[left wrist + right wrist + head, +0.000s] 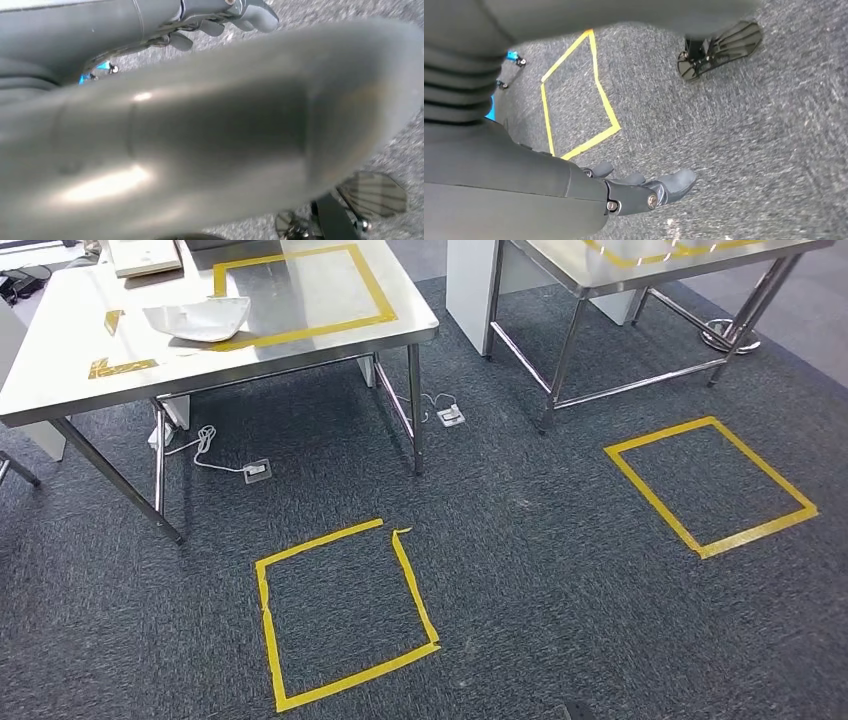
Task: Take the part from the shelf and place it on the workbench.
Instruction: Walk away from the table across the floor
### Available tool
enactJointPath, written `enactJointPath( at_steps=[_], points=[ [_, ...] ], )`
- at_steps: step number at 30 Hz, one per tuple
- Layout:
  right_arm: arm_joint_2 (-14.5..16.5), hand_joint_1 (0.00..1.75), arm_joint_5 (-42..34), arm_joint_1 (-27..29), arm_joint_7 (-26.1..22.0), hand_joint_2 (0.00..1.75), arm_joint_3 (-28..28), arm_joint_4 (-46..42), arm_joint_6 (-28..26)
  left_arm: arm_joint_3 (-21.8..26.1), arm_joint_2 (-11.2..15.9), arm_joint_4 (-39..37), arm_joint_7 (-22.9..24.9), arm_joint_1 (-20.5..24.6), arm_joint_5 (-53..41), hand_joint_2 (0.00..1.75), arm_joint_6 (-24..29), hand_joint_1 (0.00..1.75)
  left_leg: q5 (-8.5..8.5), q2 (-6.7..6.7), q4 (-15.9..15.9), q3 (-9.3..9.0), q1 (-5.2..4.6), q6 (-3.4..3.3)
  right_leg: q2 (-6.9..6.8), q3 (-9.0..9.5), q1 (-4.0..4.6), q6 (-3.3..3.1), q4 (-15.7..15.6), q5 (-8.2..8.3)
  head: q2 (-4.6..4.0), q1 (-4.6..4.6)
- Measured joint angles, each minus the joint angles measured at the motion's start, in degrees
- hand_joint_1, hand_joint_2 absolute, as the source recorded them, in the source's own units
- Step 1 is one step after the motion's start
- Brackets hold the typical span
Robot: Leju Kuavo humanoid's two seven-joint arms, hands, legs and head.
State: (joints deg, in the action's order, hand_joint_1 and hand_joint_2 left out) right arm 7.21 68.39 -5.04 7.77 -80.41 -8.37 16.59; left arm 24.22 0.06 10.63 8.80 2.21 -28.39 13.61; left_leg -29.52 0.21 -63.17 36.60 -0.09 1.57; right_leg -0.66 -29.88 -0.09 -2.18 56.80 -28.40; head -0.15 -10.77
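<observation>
The large grey, shiny, curved shape in the left wrist view is my left thumb, close to the camera. The dark fingers are open above the carpet, and the hand holds nothing. My right hand hangs over the carpet, its fingers apart and nothing in them. The steel workbench stands at the far left in the head view. A yellow taped rectangle is marked on its top. A silvery curved part lies on the bench, across that rectangle's near edge.
Two yellow taped squares mark the carpet, one in front of the workbench and one to the right. A second steel table stands at the far right beside a white cabinet. Floor sockets with white cables lie under the workbench.
</observation>
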Motion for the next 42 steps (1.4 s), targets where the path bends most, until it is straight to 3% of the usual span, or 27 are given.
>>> enactJointPath(
  at_steps=[2,3,4,6,7,9,10,12,13,14,16,17,18,19,20,22,24,25,29,33,37,42],
  points=[
    [0.0,0.0,0.0,-0.02,0.32,1.75,0.0,0.0,-0.19,-0.19,-0.09,-0.05,0.1,0.0,-0.12,0.0,0.02,0.0,-4.96,-0.04,-6.86,1.54,0.31,0.62,-0.06,-1.56,-0.01,-0.1,0.17,1.19,0.01,0.5],
    [0.0,0.0,0.0,-0.02,0.41,1.75,0.0,0.0,-0.22,-0.25,-0.09,-0.06,0.15,0.0,-0.14,0.0,0.03,0.0,-5.72,-0.04,-9.57,1.73,0.45,0.88,-0.12,-2.46,-0.03,-0.01,0.34,1.82,0.01,0.59],
    [0.0,0.0,0.0,-0.02,0.48,1.75,0.0,0.0,-0.26,-0.36,-0.09,-0.07,0.23,0.01,-0.15,0.0,0.03,0.0,-5.07,-0.04,-10.77,1.16,0.57,1.08,-0.16,-3.42,-0.07,0.13,0.58,2.43,0.01,0.63],
    [0.0,0.0,-0.01,-0.04,0.78,1.75,0.0,0.0,-0.42,-0.59,-0.08,-0.08,0.52,0.05,-0.15,0.0,0.03,0.0,-1.62,-0.03,-7.5,-2.82,0.83,1.3,-0.2,-5.35,-0.25,0.56,1.2,3.64,0.0,0.66],
    [-0.01,0.0,-0.03,-0.04,1.05,1.75,-0.01,0.0,-0.52,-0.67,-0.08,-0.08,0.69,0.11,-0.12,0.0,-0.02,0.0,-1.09,-0.03,-3.57,-5.76,0.89,1.33,-0.2,-6.18,-0.29,0.88,1.51,4.2,0.0,0.66],
    [-0.02,0.0,-0.1,-0.04,1.5,1.75,-0.02,0.0,-0.7,-0.7,-0.05,-0.07,0.86,0.2,0.05,0.0,-0.14,0.0,-2.25,-0.15,3.86,-10.47,0.69,0.79,-0.2,-7.16,-0.31,1.56,1.87,5.29,0.0,0.53],
    [-0.02,0.0,-0.15,-0.05,1.64,1.75,-0.02,0.0,-0.76,-0.7,-0.03,-0.07,0.8,0.2,0.22,0.0,-0.25,0.0,-3.16,-0.21,5.81,-11.31,0.49,0.28,-0.21,-7.36,-0.3,1.93,1.81,5.8,0.0,0.53],
    [-0.05,0.0,-0.23,-0.01,1.75,1.75,-0.02,0.0,-0.91,-0.7,0.01,-0.08,-0.04,0.0,0.66,0.0,-0.77,0.0,-2.78,-0.12,6.4,-10.88,0.29,-1.08,-0.19,-7.45,-0.47,2.76,1.51,6.59,0.0,0.61],
    [-0.07,0.0,-0.28,0.05,1.79,1.75,-0.02,0.0,-0.97,-0.7,0.04,-0.08,-0.63,-0.09,0.89,0.0,-1.14,0.0,-2.33,-0.02,6.43,-10.49,0.29,-1.71,-0.11,-7.7,-0.58,3.17,1.87,6.02,0.0,0.81],
    [-0.08,0.0,-0.33,0.14,1.8,1.75,-0.02,0.0,-1.02,-0.7,0.08,-0.08,-1.22,-0.17,1.08,0.0,-1.49,0.0,-1.76,0.09,6.5,-10.02,0.33,-2.27,-0.02,-8.18,-0.69,3.52,3.07,4.42,0.01,0.9],
    [-0.1,0.0,-0.4,0.22,1.8,1.75,-0.02,0.0,-1.08,-0.7,0.18,-0.09,-1.77,-0.2,1.28,0.0,-1.9,0.0,-0.58,0.2,6.47,-8.73,0.35,-2.84,0.17,-10.0,-0.79,4.0,8.87,-1.23,0.0,1.02],
    [-0.11,0.0,-0.42,0.21,1.79,1.75,-0.02,0.0,-1.1,-0.7,0.2,-0.09,-1.87,-0.22,1.3,0.44,-2.01,0.0,-0.04,0.22,6.37,-7.98,0.31,-2.9,0.21,-10.95,-0.79,4.16,12.69,-3.66,0.0,1.0],
    [-0.16,0.0,-0.43,0.21,1.79,1.75,-0.02,0.0,-1.13,-0.7,0.21,-0.1,-1.93,-0.24,1.31,0.87,-2.09,0.0,0.46,0.23,6.22,-7.2,0.27,-2.86,0.23,-11.5,-0.78,4.25,15.93,-4.86,0.0,1.0],
    [-0.21,0.0,-0.44,0.21,1.78,1.75,-0.02,0.0,-1.14,-0.7,0.2,-0.1,-2.03,-0.28,1.29,1.31,-2.14,0.0,0.89,0.24,5.98,-6.43,0.26,-2.76,0.25,-11.25,-0.77,4.27,17.67,-4.67,0.0,0.99],
    [-0.25,0.0,-0.44,0.22,1.76,1.75,-0.02,0.0,-1.11,-0.7,0.2,-0.11,-2.1,-0.31,1.22,1.75,-2.15,0.0,1.23,0.25,5.68,-5.77,0.28,-2.62,0.25,-10.0,-0.77,4.23,17.34,-3.5,0.0,0.99],
    [-0.31,0.0,-0.53,0.25,1.76,1.75,0.15,0.0,-0.93,-0.74,0.17,-0.1,-1.82,-0.3,0.99,1.75,-2.15,0.0,1.73,0.27,4.93,-4.68,0.36,-2.21,0.27,-4.65,-0.78,3.98,10.83,-1.39,-0.01,0.96],
    [-0.4,0.0,-1.45,0.57,1.74,1.75,1.42,0.0,-0.86,-1.02,0.16,0.24,-1.26,-0.27,1.16,1.75,-2.19,0.0,2.16,0.27,4.32,-3.94,0.27,-1.6,0.37,-0.05,-0.52,3.41,3.8,-1.76,-0.01,0.82],
    [-0.48,0.0,-2.33,0.85,1.7,1.75,2.51,0.0,-0.98,-1.25,0.16,0.5,-1.13,-0.25,1.48,1.75,-2.25,0.0,2.36,0.26,4.17,-3.72,0.19,-1.27,0.42,0.8,-0.43,3.06,2.08,-2.34,-0.01,0.79],
    [-0.77,0.0,-7.15,2.27,1.23,1.75,7.44,-0.31,-1.98,-2.43,0.31,1.37,-1.33,-0.54,3.46,1.75,-3.03,0.0,2.38,0.26,4.46,-3.25,0.01,-2.38,0.21,0.68,-0.32,2.36,1.39,-2.2,-0.01,1.33],
    [-1.25,0.0,-12.63,3.37,0.39,1.75,13.42,-1.34,-3.28,-3.93,0.34,2.18,-1.95,-1.29,5.7,1.75,-3.92,0.0,3.47,0.24,5.22,-3.26,0.13,-1.28,0.2,0.3,-0.16,1.56,1.42,-1.71,0.0,1.89],
    [-1.73,0.0,-18.09,4.31,-0.4,1.75,19.76,-2.36,-4.54,-5.64,0.39,3.01,-2.61,-2.26,7.9,1.75,-4.86,0.0,4.14,0.19,5.46,-3.29,0.18,-0.56,0.16,0.17,-0.11,1.36,1.49,-1.57,0.0,2.03],
    [-2.33,0.0,-24.44,5.48,-1.31,1.75,27.25,-3.73,-6.04,-7.84,0.38,4.04,-3.39,-3.36,10.49,1.75,-5.9,0.0,4.21,0.12,5.47,-3.24,0.23,-0.41,0.15,0.12,-0.05,1.33,1.53,-1.56,-0.01,2.01]
  ],
)
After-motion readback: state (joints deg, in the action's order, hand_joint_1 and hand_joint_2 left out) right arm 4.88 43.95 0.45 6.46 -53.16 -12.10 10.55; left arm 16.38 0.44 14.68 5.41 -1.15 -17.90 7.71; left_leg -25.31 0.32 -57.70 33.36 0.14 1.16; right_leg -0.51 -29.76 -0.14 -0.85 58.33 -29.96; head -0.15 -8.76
